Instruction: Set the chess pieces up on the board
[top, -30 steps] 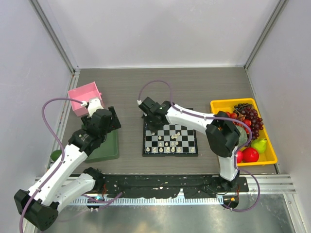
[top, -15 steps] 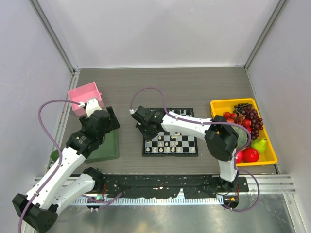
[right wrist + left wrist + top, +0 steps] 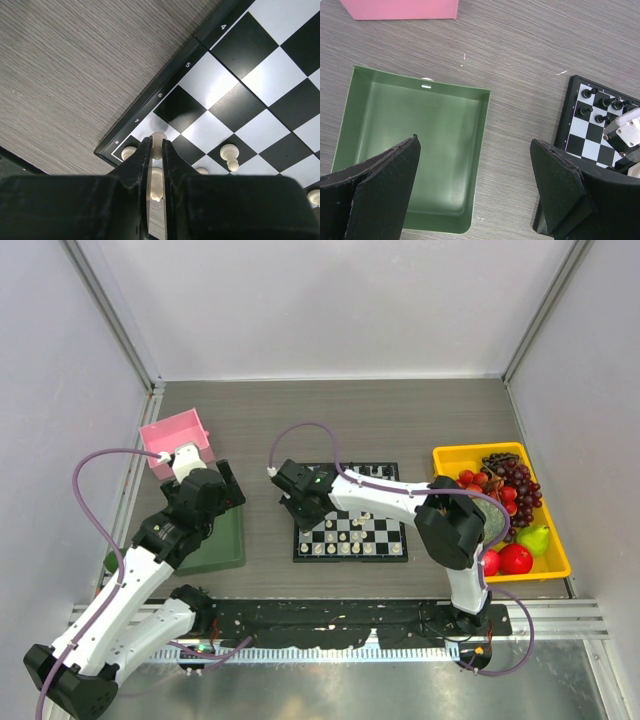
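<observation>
The board (image 3: 390, 530) lies at the table's middle, with cream-white chess pieces (image 3: 345, 540) along its near rows and black ones (image 3: 365, 472) at the far edge. My right gripper (image 3: 303, 508) hangs over the board's left edge. In the right wrist view it (image 3: 156, 146) is shut on a cream-white piece (image 3: 159, 138) just above the squares by the board's corner (image 3: 150, 107), next to another white piece (image 3: 129, 152). My left gripper (image 3: 232, 490) (image 3: 475, 190) is open and holds nothing, above the green tray's right wall (image 3: 485, 130).
A pink box (image 3: 175, 440) stands behind the green tray (image 3: 222, 548). A yellow tray (image 3: 475, 450) of fruit sits at the right. Black pieces (image 3: 590, 92) on the board's corner show at the right of the left wrist view.
My right gripper has moved a little toward the near side over the board's left edge, still shut. The left arm has shifted slightly.
</observation>
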You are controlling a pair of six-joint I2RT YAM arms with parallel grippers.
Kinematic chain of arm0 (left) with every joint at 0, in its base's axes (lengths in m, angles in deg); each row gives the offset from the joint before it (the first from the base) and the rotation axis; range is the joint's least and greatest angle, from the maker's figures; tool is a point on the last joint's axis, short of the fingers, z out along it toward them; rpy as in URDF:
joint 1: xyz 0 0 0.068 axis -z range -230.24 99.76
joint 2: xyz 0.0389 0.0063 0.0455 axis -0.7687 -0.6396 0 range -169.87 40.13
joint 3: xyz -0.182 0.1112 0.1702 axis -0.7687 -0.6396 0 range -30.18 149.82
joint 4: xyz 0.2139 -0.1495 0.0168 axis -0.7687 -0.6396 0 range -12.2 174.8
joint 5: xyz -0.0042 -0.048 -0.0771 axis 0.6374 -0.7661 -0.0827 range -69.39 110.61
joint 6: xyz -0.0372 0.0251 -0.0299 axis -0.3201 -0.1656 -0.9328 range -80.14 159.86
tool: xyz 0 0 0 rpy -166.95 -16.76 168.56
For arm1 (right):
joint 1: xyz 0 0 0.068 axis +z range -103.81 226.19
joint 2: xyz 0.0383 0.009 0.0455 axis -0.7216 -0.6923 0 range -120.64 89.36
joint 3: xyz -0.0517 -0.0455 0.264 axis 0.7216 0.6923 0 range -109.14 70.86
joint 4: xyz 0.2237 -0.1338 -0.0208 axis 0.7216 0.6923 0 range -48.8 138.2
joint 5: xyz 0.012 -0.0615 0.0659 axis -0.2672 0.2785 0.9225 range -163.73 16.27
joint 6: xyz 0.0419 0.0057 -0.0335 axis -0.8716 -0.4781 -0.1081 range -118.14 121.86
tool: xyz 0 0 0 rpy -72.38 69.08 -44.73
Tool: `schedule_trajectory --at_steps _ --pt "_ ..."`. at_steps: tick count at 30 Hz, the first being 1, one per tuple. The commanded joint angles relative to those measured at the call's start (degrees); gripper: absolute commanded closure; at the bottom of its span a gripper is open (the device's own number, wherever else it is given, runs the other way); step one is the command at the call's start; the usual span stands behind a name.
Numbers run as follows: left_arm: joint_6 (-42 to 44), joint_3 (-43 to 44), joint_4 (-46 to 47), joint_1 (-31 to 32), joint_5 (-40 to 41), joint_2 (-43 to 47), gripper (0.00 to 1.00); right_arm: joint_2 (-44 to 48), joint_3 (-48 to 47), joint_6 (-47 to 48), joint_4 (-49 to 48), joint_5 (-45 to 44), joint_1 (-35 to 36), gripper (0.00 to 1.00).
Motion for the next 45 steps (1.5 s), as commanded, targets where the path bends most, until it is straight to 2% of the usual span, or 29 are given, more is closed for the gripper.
schedule_trajectory --at_steps 1,11,16,19,26,37,45 --pt "-0.98 -0.03 0.27 -0.28 1.86 0.78 0.00 -0.10 -0.49 -0.48 -1.25 0.88 0.34 0.89" --pt "-0.98 -0.47 0.62 -0.28 1.86 0.61 0.00 -0.98 -0.67 -0.39 -1.07 1.14 0.69 0.87" --pt "-0.99 -0.56 0.53 -0.28 1.94 0.61 0.00 -1.24 -0.75 -0.48 -0.90 1.05 0.78 0.78" --pt "-0.98 -0.47 0.62 -0.28 1.85 0.52 0.00 -1.07 -0.93 -0.57 -0.90 0.97 0.78 0.69" --pt "-0.98 -0.38 0.62 -0.28 1.94 0.70 0.00 1.47 -1.46 -0.13 -0.90 -0.17 0.78 0.61" --pt "-0.98 -0.56 0.62 -0.36 2.21 0.78 0.00 9.56 0.21 -0.39 -0.90 -6.06 -1.06 0.58" --pt "-0.98 -0.56 0.62 -0.36 2.38 0.78 0.00 9.66 4.69 -3.29 -0.98 -5.98 -5.28 0.59"
